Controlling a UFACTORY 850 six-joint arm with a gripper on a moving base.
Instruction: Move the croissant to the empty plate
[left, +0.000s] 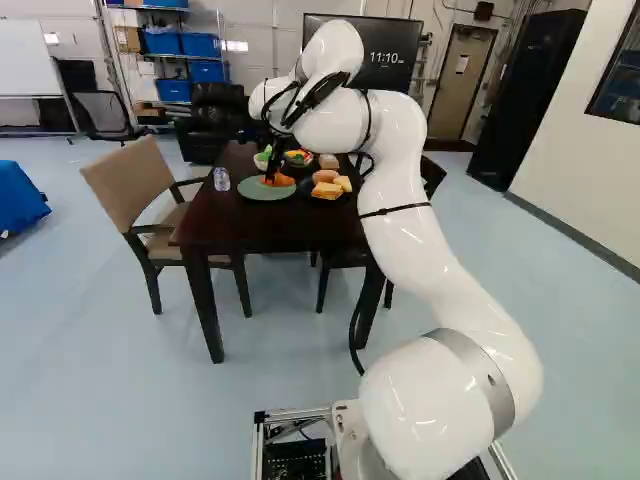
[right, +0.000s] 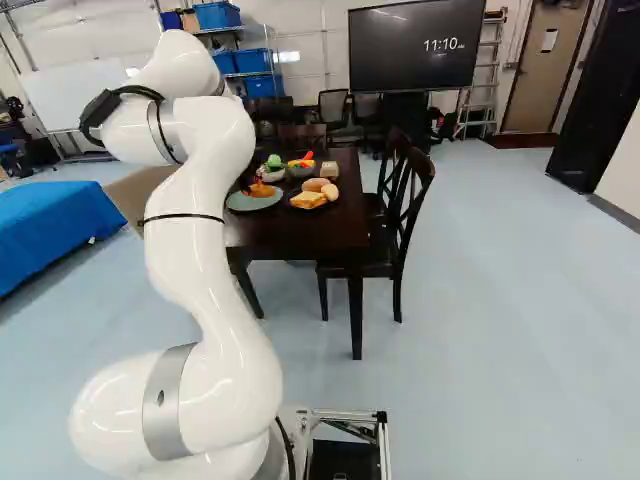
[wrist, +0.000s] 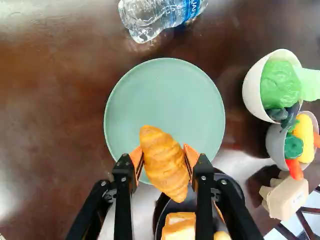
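Orange pads (wrist: 135, 159) pinching the croissant (wrist: 162, 162) from both sides, so gripper (left: 272, 172)'s clamped on it! Pastry's above the green plate (wrist: 165, 95)'s rim, one end out past it, nr the black plate (wrist: 190, 206) w/ bread (wrist: 179, 227). Water btl (wrist: 160, 15) just beside the green plate; 2 bowls, one (wrist: 254, 85) w/ greens, other (wrist: 274, 145) w/ mixed veg. Way back, a big TV (right: 415, 45), ladder (right: 480, 105) alongside.

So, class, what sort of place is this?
Probably a robotics lab or workshop: the large black wall screen, grey metal shelving with blue bins and white robot arm on a moving base suggest it.
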